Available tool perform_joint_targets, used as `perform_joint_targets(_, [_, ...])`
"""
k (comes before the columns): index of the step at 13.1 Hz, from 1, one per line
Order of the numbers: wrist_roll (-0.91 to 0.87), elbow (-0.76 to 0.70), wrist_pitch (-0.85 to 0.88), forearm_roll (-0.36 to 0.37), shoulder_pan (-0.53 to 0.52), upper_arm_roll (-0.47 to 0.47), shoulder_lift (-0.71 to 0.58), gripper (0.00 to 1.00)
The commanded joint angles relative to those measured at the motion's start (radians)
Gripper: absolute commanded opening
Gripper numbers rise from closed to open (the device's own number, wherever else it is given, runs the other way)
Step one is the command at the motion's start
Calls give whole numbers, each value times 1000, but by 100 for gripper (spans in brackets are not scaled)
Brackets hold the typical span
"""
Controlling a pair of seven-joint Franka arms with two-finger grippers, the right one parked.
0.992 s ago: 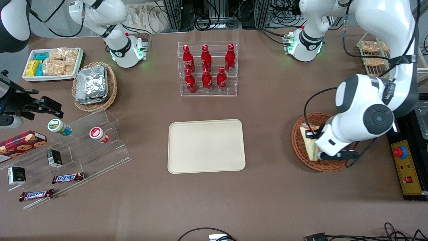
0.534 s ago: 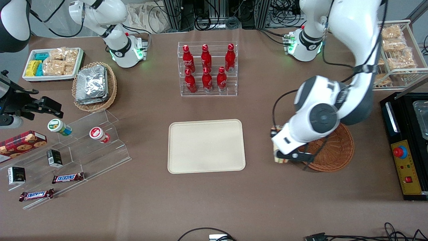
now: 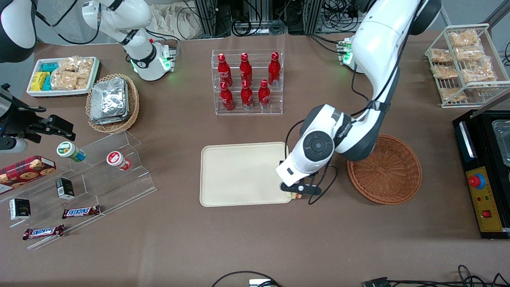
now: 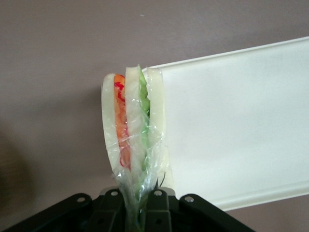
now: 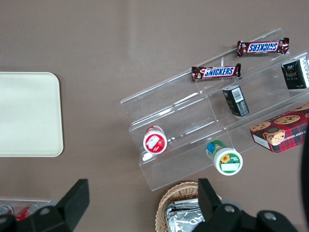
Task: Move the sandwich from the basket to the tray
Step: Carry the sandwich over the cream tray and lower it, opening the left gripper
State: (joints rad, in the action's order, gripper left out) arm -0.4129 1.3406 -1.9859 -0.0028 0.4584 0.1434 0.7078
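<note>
Sandwich (image 4: 133, 121), pinched in the hand (image 3: 298, 190), hangs above the tray (image 3: 239, 175) corner.

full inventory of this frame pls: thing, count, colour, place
sandwich: 1, white bread with orange and green filling, held over the tray's corner
tray: 1, cream, table middle
basket: 1, reddish-brown wicker, beside the tray toward the working arm's end
bottles: 6, red, in a clear rack farther from the camera than the tray
foil packets: a stack, silver, in a tan basket toward the parked arm's end
chocolate bars: 2, brown, on the clear stepped stand
wire rack: 1, white, holding snack bags, working arm's end
hand: 1, black, shut on the sandwich at the tray's edge
</note>
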Motion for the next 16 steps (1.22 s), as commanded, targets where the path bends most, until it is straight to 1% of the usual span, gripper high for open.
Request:
perform_joint_targets(1, [-40,-44,-54,15,49,-11,88,11])
perform_joint_targets(5, [-49,-38,-88,17,69,-13,134,11])
perform_joint_targets(6, [-47,-37,-88,20,69,-13,134,22])
perform_joint_targets(7, [-46,-37,-88,23,69,-13,133,58])
perform_joint_targets(8, [-44,-37,-88,44,69,-14,128,100])
perform_joint_targets(9, [-50,-38,-87,75,69,-13,119,100])
perform_joint_targets(11, [-50,-38,-51,75,52,-14,69,100])
perform_joint_targets(13, [-40,-46,77,78,49,-24,-16,100])
perform_joint_targets(16, [-33,-46,258,61,49,-111,-158,100])
